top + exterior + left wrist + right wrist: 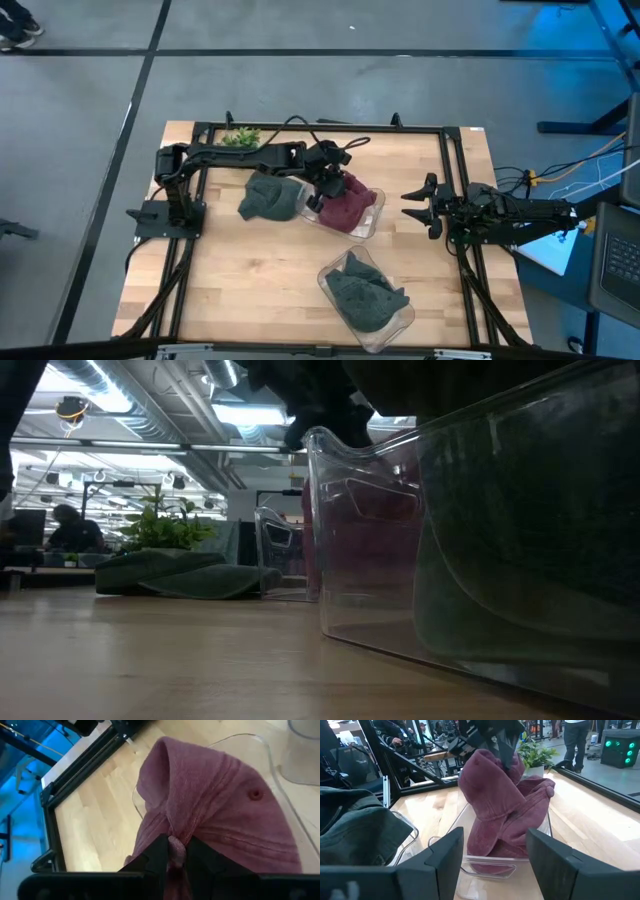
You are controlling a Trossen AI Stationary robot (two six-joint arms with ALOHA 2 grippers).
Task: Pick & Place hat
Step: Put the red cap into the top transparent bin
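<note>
**Maroon hat pinched over its bin**

The maroon hat lies in front of the left claw (172, 851). Directly below that claw sits a clear bin (372, 215). The claw is clamped on the maroon hat (220, 815), whose lower folds rest inside the bin walls. A green hat (270, 197) lies just beside it. The right claw (495, 851) waits spread wide, empty, near the frame rail (462, 190).
</note>
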